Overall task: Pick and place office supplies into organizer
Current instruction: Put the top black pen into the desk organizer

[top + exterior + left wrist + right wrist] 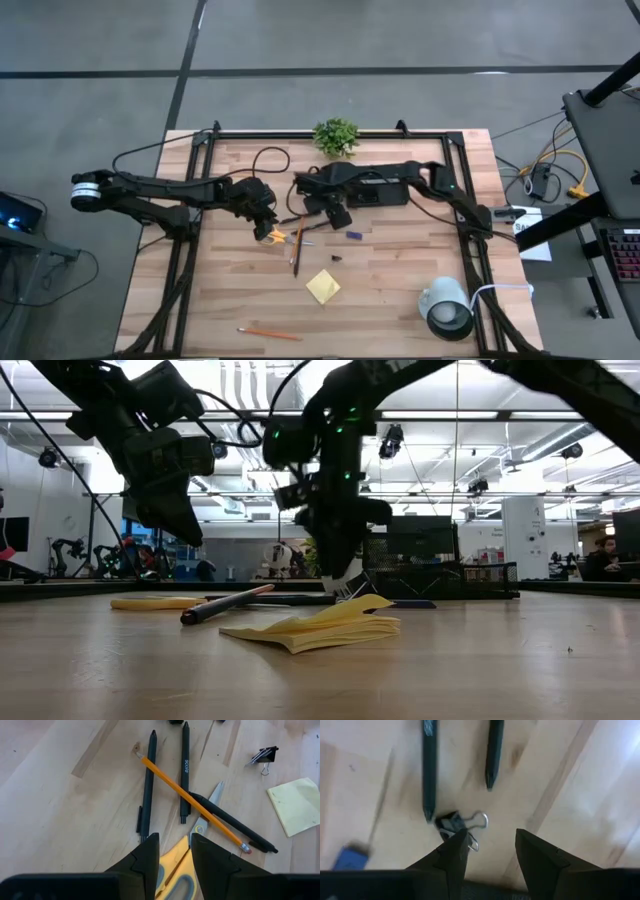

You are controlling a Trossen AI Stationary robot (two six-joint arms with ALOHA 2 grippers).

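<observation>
I have the left gripper (175, 851) partly open and empty above the yellow handle of the scissors (200, 832), whose grey blades lie among three dark pens (148, 785) with an orange pencil (190, 799) laid across them, mid-table. The right gripper (490, 847) hangs open and empty, one finger beside a black binder clip (451, 823); the yellow pad (322, 286) sits nearer the front edge.

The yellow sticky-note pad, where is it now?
In the high view the sticky-note pad lies front of centre on the table, below the pens.
</observation>
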